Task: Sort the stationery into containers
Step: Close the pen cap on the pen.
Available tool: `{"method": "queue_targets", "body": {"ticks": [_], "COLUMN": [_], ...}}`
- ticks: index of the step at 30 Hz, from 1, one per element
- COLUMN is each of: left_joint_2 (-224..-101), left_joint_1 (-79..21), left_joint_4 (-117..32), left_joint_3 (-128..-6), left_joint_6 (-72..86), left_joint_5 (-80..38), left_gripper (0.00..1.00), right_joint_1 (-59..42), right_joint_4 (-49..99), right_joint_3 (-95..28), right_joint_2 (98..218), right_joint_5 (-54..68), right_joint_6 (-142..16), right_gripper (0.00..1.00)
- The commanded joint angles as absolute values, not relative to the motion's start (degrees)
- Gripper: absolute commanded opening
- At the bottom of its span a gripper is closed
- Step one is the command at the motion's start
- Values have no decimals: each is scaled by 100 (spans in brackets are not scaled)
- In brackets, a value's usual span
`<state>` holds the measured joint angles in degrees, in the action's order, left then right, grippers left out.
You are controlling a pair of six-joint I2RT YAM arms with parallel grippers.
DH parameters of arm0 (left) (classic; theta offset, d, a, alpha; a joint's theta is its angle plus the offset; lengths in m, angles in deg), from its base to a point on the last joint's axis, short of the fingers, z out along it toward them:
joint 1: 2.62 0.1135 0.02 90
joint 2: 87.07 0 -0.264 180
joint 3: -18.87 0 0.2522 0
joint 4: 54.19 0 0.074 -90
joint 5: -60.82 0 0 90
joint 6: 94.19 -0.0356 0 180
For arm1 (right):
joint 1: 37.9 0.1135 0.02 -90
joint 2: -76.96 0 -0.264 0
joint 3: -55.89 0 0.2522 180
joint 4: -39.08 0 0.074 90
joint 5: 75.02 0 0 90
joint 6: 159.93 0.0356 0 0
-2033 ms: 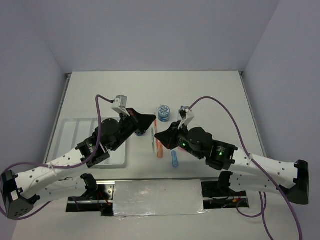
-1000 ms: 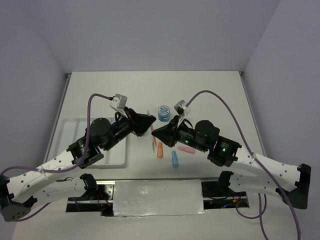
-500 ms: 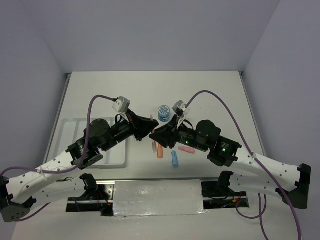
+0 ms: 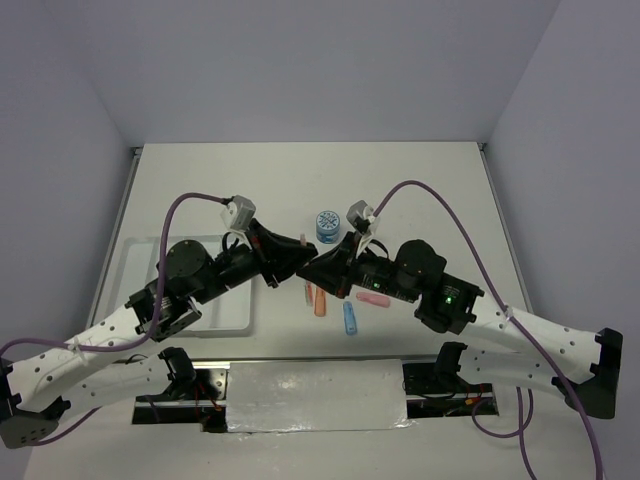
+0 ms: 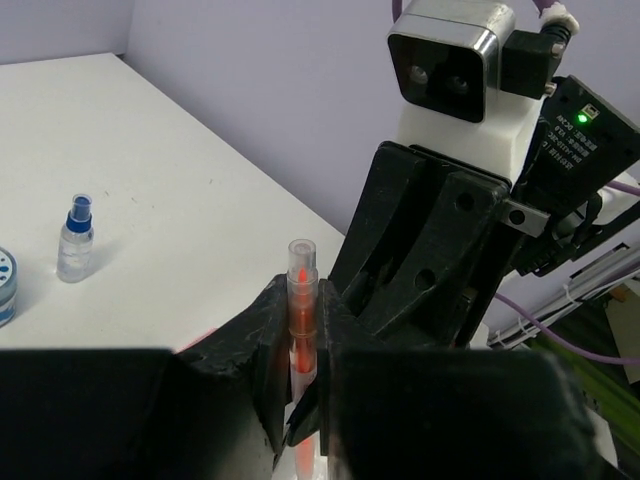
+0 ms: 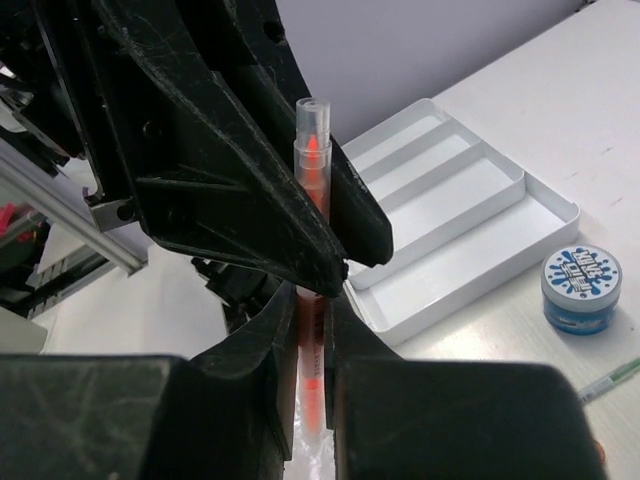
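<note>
Tip to tip above the middle of the counter (image 4: 420, 190), our left fingers (image 5: 262, 340) were clamped on the orange pen (image 5: 300, 320), and our right fingers (image 6: 268, 345) pinched that same pen. The white tray (image 4: 228, 312) lay at its 9 o'clock and the patterned pot (image 4: 327, 224) at 12 o'clock.

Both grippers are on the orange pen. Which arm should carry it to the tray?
Left. The left gripper grips the orange pen too, and the white tray lies on that arm's side.
</note>
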<state>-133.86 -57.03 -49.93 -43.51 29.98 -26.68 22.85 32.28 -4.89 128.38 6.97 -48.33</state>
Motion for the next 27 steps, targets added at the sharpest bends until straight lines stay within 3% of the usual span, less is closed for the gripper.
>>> {"method": "queue_targets", "body": {"ticks": [1, 3, 5, 8, 15, 25, 27], "left_joint_2": [-13409, -13444, -13462, -13471, -13462, -13515, -13541], "left_joint_1": [-5720, -5729, -5729, -5720, -5720, -5711, -5720], "left_joint_4": [-5388, -5335, -5274, -5133, -4659, -4632, -4632], "left_joint_3": [-4428, -4446, -4498, -4665, -5219, -5202, -5167], "left_joint_6": [2894, 2859, 2868, 2789, 2481, 2428, 2446], "left_joint_5": [-2295, -2259, -2303, -2356, -2882, -2892, -2883], "left_gripper": [28, 63, 85, 99, 97, 58, 55], "right_joint_1": [2336, 2336, 2344, 2336, 2327, 2336, 2336], "right_joint_4": [3683, 3648, 3517, 3279, 3262, 3191, 3182], "right_joint_3": [-445, -471, -533, -638, -586, -621, -630], "right_joint_2": [12697, 12679, 12688, 12749, 12741, 12706, 12714], "right_joint_5": [601, 637, 706, 856, 786, 760, 742], "right_joint_6": [-4875, -4875, -4919, -4937, -4901, -4893, -4884], "right_gripper": [0, 0, 0, 0, 0, 0, 0]}}
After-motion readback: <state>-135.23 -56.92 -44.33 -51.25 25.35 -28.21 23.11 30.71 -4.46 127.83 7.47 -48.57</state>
